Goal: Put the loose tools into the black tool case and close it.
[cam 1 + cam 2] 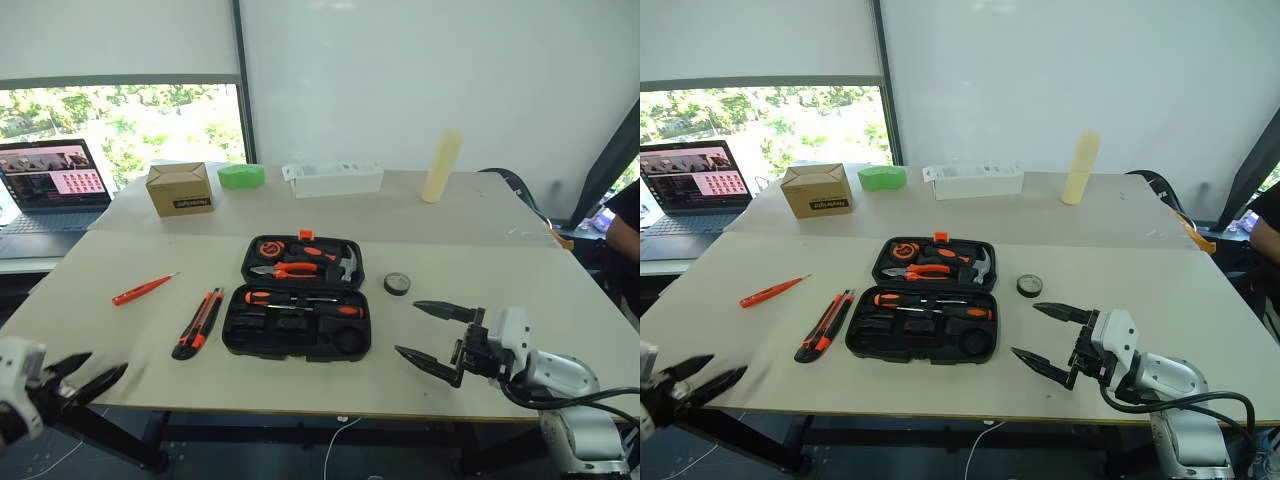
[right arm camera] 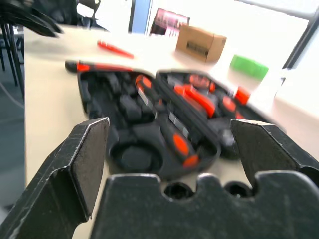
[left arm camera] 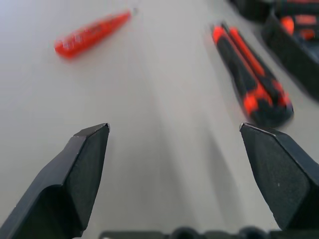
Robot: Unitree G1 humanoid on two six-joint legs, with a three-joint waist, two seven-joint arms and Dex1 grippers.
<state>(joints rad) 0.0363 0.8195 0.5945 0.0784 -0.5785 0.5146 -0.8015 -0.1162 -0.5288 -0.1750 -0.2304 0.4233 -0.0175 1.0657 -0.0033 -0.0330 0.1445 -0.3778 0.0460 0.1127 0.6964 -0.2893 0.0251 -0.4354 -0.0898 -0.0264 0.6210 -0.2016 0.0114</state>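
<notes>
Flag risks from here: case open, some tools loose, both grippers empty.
1. The slim red screwdriver and the orange-and-black utility knife lie flat on the table; the open left gripper may slip on them.
2. The small black tape roll could roll away if the open right gripper nudges it.
3. The black plastic tool case may not latch if tools sit proud.

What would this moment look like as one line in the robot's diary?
case: open | red screwdriver, knife, tape roll: on table | left hand: open | right hand: open, empty
</notes>
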